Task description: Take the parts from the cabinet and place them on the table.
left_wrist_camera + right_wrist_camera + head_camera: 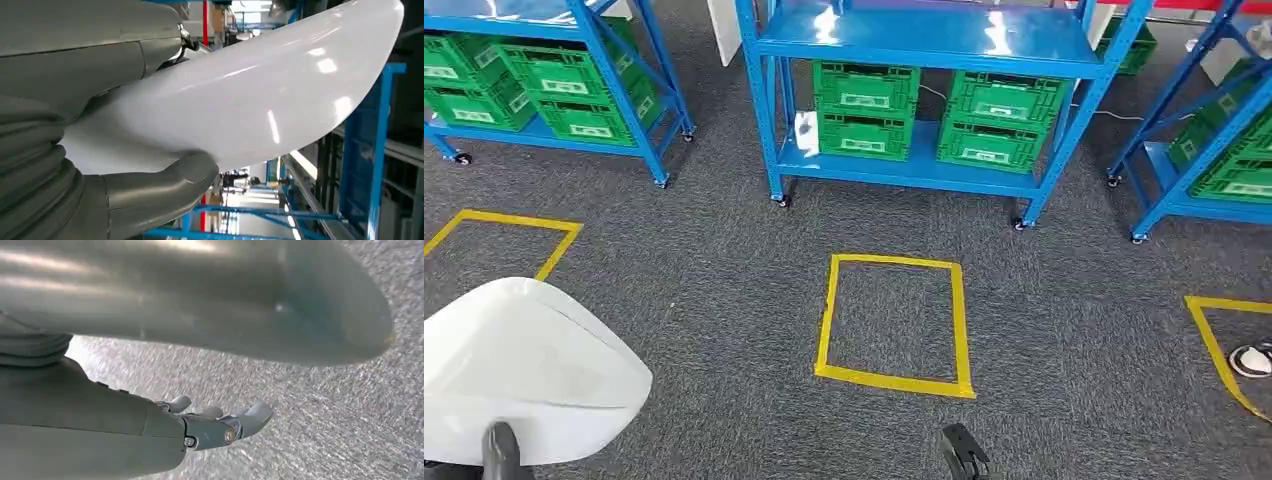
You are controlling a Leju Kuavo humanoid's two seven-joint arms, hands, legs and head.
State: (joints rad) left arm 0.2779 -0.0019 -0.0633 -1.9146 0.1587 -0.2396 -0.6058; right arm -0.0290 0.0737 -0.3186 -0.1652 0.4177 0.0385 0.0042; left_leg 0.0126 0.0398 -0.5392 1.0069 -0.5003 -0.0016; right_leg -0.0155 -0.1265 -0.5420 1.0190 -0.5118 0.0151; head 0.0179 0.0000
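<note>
Left wrist view: robot hand [125, 150] gripping white part [260, 95].

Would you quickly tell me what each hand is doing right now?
Left hand: holds the white part.
Right hand: open, holding nothing, fingers apart above the carpet.

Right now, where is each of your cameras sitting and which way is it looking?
Head view: high on the body, looking forward and down at grey carpet, a yellow tape square and blue racks holding green crates; the left hand shows under a white part.
Left wrist view: behind the left hand, facing along the white part towards blue racks; thumb and ribbed cover show.
Right wrist view: behind the right hand, facing the carpet; fingers spread, holding nothing.
Shared: head and left wrist views both show the white part.
</note>
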